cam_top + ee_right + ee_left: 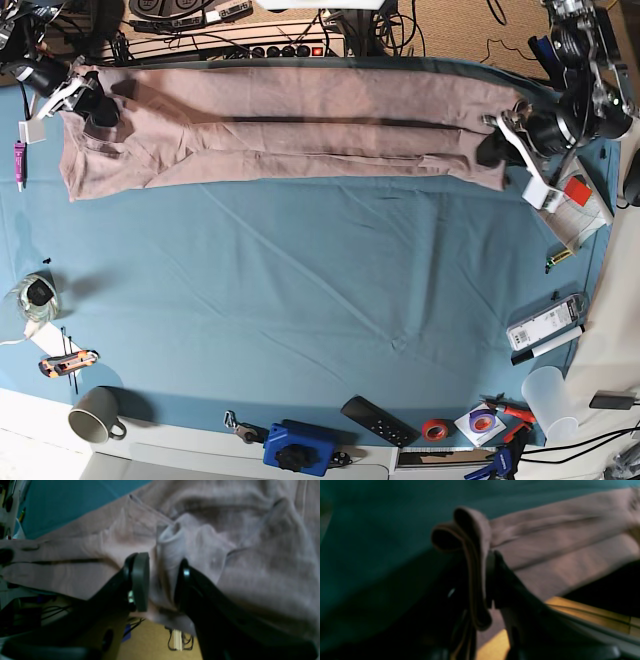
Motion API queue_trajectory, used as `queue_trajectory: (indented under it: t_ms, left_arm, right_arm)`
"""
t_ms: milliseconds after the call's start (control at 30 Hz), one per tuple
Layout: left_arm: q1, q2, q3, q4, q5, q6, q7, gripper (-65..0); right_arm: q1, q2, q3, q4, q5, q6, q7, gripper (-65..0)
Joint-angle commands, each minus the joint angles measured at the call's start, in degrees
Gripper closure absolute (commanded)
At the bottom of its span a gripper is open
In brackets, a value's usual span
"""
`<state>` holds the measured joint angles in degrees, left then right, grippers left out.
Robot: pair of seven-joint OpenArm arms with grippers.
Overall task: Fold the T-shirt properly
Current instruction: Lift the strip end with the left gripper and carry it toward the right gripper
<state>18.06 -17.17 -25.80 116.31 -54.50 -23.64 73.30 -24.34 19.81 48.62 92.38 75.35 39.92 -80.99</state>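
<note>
While both hands grip the T-shirt, it lies stretched along the teal tablecloth's cable-cluttered far edge.

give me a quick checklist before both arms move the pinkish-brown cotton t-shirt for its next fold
1. Left gripper shut on the pinkish-brown cotton T-shirt: ok, a folded edge sits between its jaws.
2. Right gripper clamped on a bunched fold: ok.
3. Shirt stretched between both grippers along the far edge of the teal-blue tablecloth: ok.
4. Cloth free of wrinkles: not ok, long creases run lengthwise.
5. Sleeves tucked in: cannot tell.
</note>
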Motion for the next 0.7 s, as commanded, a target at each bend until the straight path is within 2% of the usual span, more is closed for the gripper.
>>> queue_trajectory:
  t_ms: [0,133,233,467,567,667]
  left_arm:
    - [0.72,-0.61,-0.17,3.15,-2.97,-0.90,-1.07,0.0]
    - [3.48,-0.15,1.97,9.18,-8.22,-5.35,-1.33,0.0]
    - [3.78,2.10,5.90,10.14,-7.34,-5.40,-3.13,0.0]
    - [-0.48,6.95,20.13,10.03,4.17,-4.35,-8.57,0.0]
    - [-2.34,8.83,26.40,9.14,8.46,-1.79,-10.69,0.0]
    - [-4.35,11.02,32.68,7.65,12.90,-1.66,-11.89,0.0]
  right_arm:
    - [0.70,1.11,0.52,0.94,1.51,0.08,0.99,-17.5]
    - [2.95,1.11,0.50,0.94,1.53,0.08,0.99,-17.5]
    - [4.39,1.11,0.50,0.94,1.51,0.08,0.99,-17.5]
    - [4.81,1.11,0.50,0.94,1.05,0.08,0.99,-17.5]
    - [4.81,1.11,0.50,0.94,1.09,0.08,0.99,-17.5]
    - [4.81,1.11,0.50,0.94,1.09,0.08,0.99,-17.5]
